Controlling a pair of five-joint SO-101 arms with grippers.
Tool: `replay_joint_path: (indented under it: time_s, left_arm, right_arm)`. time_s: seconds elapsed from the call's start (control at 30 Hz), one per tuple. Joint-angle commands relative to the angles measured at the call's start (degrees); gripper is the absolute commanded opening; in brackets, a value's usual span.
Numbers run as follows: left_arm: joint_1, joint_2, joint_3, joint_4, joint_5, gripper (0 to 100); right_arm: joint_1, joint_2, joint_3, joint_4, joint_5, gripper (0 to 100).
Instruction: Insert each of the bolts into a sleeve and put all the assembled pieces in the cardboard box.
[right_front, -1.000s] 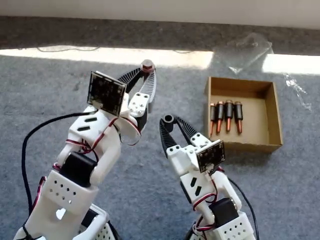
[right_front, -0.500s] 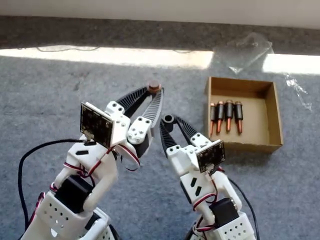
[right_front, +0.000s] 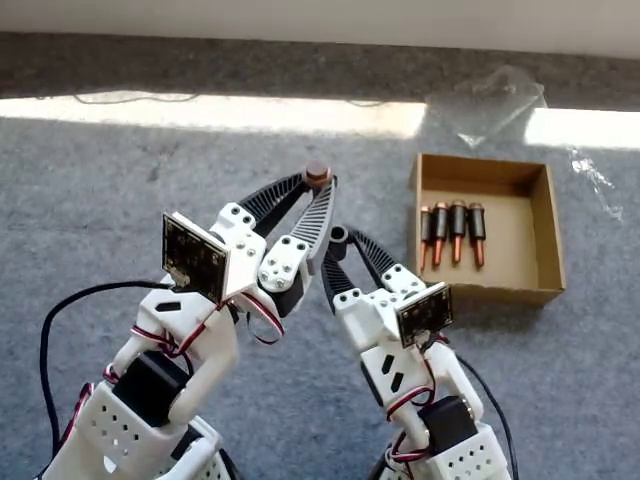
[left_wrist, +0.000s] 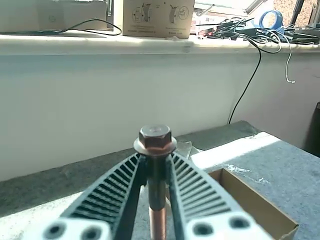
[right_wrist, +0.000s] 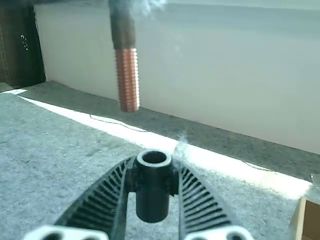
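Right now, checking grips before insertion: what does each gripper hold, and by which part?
Left gripper: bolt, by the shank just under its head. Right gripper: black sleeve, by its sides.

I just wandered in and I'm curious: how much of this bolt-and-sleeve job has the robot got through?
Done: four assembled pieces lie side by side in the cardboard box. In hand: the left gripper holds a copper-coloured bolt, the right gripper a black sleeve; the bolt's threaded tip hangs clear of the sleeve's open end, not yet in. Left: insert it, then box that piece.
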Motion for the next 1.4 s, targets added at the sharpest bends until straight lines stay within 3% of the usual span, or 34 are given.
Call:
replay_joint_path:
  time_s: [0.0, 0.27, 0.63, 1.07, 1.17, 1.37]
  left_arm:
    - [1.01, -1.10, -0.40, -1.76, 0.62, 1]
    - [1.01, 10.33, -2.07, -5.80, 0.79, 1]
    - [5.41, 9.54, -0.92, -5.89, 0.62, 1]
    - [4.44, 9.36, -0.92, -5.71, 0.18, 1]
    - [3.38, 7.43, -0.75, -5.71, -4.04, 1]
    - [3.47, 4.70, 0.40, -4.84, -2.37, 1]
  right_arm:
    - [0.48, -0.40, 6.99, -2.33, 0.62, 0.5]
    - [0.66, -0.40, 7.08, -1.80, 0.88, 0.5]
    - [0.57, -0.40, 7.08, -1.10, 0.88, 0.5]
    - [0.57, -0.40, 7.08, -1.10, 0.97, 0.5]
    - [0.57, -0.40, 7.08, -1.10, 0.97, 0.5]
    - [0.57, -0.40, 7.08, -1.10, 0.97, 0.5]
